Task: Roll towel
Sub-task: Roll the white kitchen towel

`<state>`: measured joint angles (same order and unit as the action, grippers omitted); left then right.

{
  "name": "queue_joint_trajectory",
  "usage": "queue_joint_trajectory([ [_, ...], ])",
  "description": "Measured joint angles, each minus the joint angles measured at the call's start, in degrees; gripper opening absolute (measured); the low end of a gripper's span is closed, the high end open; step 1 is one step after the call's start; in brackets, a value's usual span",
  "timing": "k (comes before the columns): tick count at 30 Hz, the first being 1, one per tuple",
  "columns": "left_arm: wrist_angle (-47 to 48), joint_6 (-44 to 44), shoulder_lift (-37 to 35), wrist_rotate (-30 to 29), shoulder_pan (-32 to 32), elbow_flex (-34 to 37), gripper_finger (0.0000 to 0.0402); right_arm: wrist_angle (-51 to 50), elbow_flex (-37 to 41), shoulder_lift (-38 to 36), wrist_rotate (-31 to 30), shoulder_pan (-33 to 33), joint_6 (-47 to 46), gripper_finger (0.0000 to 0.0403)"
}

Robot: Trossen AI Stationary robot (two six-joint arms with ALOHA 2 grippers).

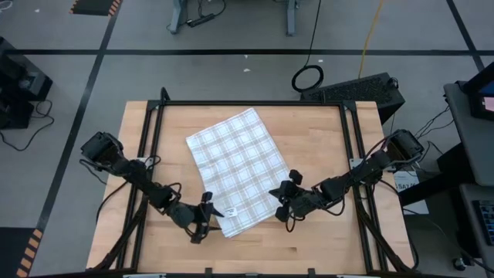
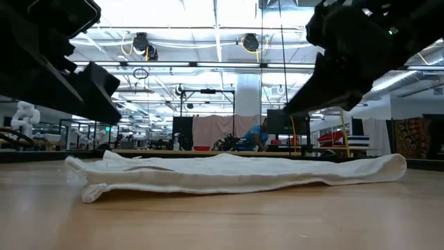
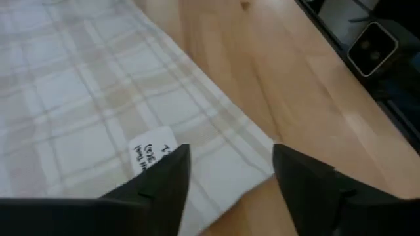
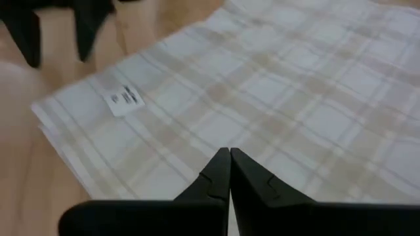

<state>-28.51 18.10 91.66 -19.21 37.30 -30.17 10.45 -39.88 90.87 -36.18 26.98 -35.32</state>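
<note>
Towel [image 1: 239,170], far edge hidden low

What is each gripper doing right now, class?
Left gripper: open, above the towel corner, holding nothing.
Right gripper: shut, empty, over the towel.

The towel [image 1: 241,168] is thin, soft cloth with a woven check. Its small tag [image 4: 124,100] looks like paper or cloth, hard to tell. The table [image 1: 324,239] is smooth, pale wood.
</note>
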Motion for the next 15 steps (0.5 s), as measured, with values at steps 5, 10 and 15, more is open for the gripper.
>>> queue_joint_trajectory([
  [5,1.87,0.93,0.04,1.10,0.72,0.00,0.0271,1.86,0.00,0.00,0.35,0.28,-0.15,0.0002],
  [10,1.67,-3.04,1.37,0.53,4.00,0.00,0.0269,1.88,-0.01,0.13,0.42,1.30,-3.43,0.0002],
  [15,-5.75,-11.75,4.73,-4.77,6.83,-0.50,0.0268,4.72,-0.02,2.63,0.06,2.10,-4.23,0.0002],
])
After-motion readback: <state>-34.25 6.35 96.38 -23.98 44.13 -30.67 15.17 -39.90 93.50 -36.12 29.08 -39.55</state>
